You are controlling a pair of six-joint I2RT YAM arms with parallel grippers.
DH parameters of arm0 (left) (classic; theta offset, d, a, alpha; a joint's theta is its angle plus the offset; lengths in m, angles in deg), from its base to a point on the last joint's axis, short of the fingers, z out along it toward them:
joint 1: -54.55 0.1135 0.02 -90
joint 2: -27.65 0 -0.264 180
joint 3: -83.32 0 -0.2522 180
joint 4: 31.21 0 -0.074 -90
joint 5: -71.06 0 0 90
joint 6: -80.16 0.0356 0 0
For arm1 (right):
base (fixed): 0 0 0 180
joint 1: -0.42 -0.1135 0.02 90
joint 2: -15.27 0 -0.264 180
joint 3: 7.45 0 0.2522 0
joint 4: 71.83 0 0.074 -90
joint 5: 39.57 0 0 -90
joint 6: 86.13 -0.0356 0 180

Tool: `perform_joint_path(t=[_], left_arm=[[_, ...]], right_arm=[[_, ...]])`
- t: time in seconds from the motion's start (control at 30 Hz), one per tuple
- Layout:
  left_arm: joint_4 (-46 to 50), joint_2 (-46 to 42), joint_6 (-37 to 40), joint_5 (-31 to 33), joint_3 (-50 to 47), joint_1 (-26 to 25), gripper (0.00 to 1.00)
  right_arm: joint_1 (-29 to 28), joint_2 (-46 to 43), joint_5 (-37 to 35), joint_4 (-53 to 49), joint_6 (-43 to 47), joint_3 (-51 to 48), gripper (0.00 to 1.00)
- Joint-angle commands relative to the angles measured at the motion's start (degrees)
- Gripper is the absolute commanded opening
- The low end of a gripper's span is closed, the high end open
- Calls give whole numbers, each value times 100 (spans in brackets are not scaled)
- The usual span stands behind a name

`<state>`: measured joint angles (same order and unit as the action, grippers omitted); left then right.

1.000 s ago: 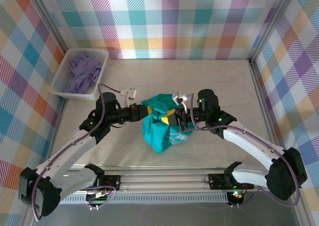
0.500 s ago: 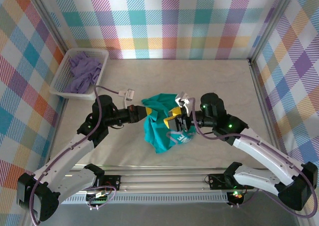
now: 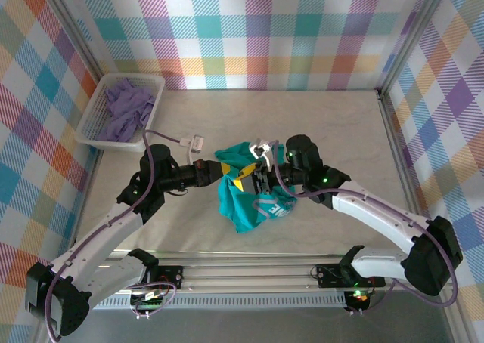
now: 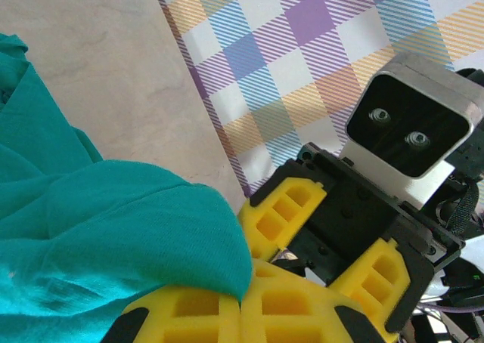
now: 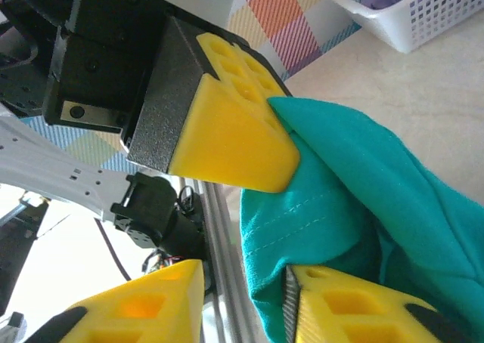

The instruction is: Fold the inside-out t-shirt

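Observation:
The inside-out t-shirt (image 3: 243, 199) is a bunched teal heap at the table's middle, with a pale print showing on its right side (image 3: 277, 208). My left gripper (image 3: 225, 168) reaches in from the left and is shut on the shirt's upper edge. In the left wrist view the teal cloth (image 4: 113, 222) is pinched between its pressed-together yellow fingers (image 4: 243, 301). My right gripper (image 3: 248, 178) faces it closely from the right. In the right wrist view it (image 5: 242, 307) stands open, with a hemmed fold of the shirt (image 5: 302, 222) hanging between the fingers against the right one (image 5: 355, 305).
A white basket (image 3: 97, 135) holding a lavender garment (image 3: 127, 105) sits at the back left, and its corner (image 5: 423, 14) shows in the right wrist view. Plaid walls enclose the table on three sides. The arms' rail (image 3: 249, 271) runs along the near edge.
My right gripper has let go and opened, then moved left, close to the left gripper. The left gripper has stayed shut on the shirt, barely moving.

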<state>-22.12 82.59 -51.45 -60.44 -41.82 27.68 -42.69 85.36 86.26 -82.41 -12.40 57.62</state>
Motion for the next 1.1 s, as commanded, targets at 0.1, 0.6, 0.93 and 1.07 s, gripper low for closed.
perform_joint_path(t=[0.1,0.6,0.93,1.07], left_arm=[[-90,-38,81,-37,124,55,0],[1744,-1227,1309,1844,50,-141,64],[2372,-983,2087,3138,455,-1320,69],[2301,-460,2255,3296,575,-1376,49]], right_arm=[[7,179,284,398,-122,105,8],[75,-91,-179,2007,-1774,90,0],[66,32,-366,2076,-2411,409,0],[105,-5,-175,2155,-2567,643,0]])
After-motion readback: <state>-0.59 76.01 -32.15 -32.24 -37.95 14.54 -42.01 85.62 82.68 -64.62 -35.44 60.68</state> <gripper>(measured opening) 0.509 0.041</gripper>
